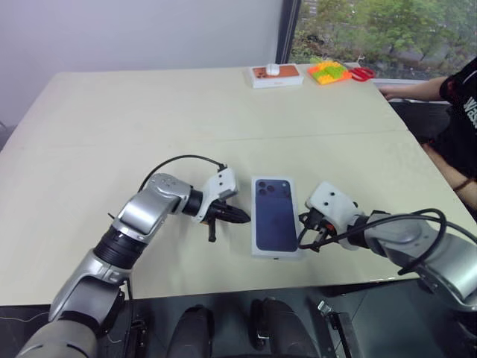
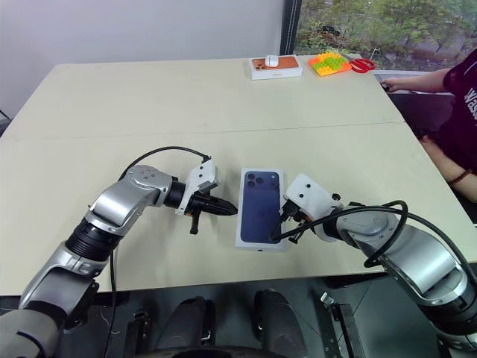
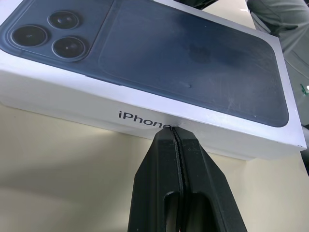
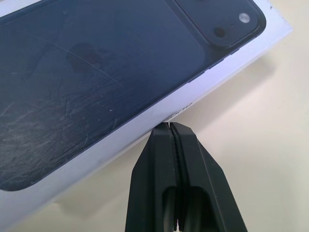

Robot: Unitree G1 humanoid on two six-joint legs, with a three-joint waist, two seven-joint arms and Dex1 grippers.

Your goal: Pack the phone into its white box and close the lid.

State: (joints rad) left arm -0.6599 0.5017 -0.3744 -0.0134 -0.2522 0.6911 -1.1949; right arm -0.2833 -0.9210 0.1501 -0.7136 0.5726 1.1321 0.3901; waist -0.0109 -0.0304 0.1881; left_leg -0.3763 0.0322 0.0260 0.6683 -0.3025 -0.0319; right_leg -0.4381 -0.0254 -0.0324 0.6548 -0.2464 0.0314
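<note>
Left eye view shows the lid (image 1: 275, 216), printed face up, lying flat near the front edge of the counter (image 1: 149, 134), apparently seated over the white box. The left gripper (image 1: 240, 217) and right gripper (image 1: 305, 240) flank its long sides, each with fingers pressed together and empty, tips at the side walls, likely to square or press it down.
</note>
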